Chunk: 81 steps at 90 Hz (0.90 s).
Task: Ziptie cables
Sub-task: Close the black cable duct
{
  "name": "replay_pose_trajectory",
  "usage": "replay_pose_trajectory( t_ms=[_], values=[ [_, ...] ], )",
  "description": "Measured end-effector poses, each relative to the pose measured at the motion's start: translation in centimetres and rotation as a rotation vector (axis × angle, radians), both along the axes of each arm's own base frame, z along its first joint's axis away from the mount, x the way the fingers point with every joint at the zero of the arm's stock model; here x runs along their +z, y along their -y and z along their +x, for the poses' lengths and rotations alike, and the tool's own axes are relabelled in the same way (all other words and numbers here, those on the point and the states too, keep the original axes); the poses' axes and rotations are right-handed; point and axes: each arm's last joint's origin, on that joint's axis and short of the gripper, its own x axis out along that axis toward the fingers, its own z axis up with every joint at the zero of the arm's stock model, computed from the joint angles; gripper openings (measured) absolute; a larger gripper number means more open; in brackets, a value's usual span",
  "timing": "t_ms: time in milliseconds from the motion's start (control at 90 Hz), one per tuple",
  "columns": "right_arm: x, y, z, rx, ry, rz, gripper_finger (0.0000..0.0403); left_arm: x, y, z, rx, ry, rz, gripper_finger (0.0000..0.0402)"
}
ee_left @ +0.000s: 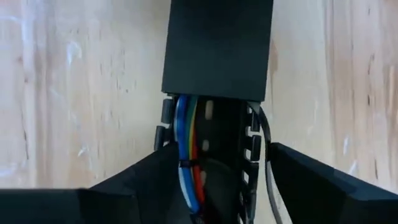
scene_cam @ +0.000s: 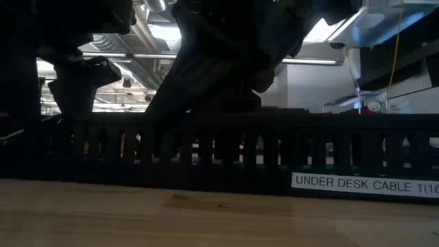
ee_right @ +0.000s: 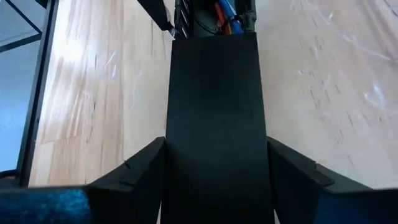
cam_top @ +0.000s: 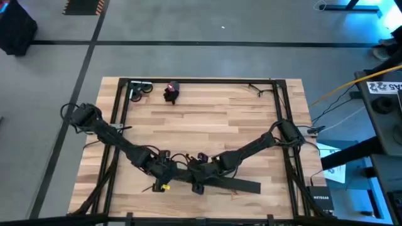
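Cables (ee_left: 186, 149), blue, white, orange and reddish, lie lengthwise inside the slotted black cable tray (cam_top: 235, 184), partly under its flat lid; this tray is the landmark, lying near the bench's front edge. The left end effector (ee_left: 214, 186) straddles the tray's open stretch, its fingers (ee_left: 140, 177) spread on either side of the tray walls and gripping nothing. The right end effector (ee_right: 214, 186) straddles the lidded stretch just beside it, fingers closed against the lid's edges and gripping the tray. Beyond the tray, the wooden bench (cam_top: 213, 119) carries a small dark and red object (cam_top: 171, 91) and a silvery tool (cam_top: 139, 90) at its far edge. Farther still lies grey floor (cam_top: 207, 25).
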Motion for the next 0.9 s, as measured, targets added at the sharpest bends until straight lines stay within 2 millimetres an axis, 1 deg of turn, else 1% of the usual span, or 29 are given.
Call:
replay_pose_trajectory(
  t_ms=[256, 522, 611, 756, 900],
  values=[
    [0.0, 0.0, 0.0, -0.009, 0.0, 0.002, 0.0223, 0.7, -0.7, 0.1, -0.02, -0.061, 0.059, 0.0243],
    [0.0, 0.1, 0.0, -0.019, 0.004, -0.007, 0.0223, 0.7, -1.4, -0.1, -0.061, -0.107, 0.109, 0.0241],
    [0.0, 0.1, 0.0, -0.019, 0.004, -0.008, 0.0223, 1.0, -1.6, -0.2, -0.073, -0.124, 0.125, 0.0241],
    [0.0, 0.0, 0.0, -0.014, 0.004, -0.009, 0.0223, 1.7, -1.5, 0.1, -0.11, -0.111, 0.15, 0.0241],
    [0.0, 0.0, 0.0, -0.006, 0.003, -0.008, 0.0223, 1.5, -1.5, 0.3, -0.126, -0.074, 0.169, 0.0241]
  ],
)
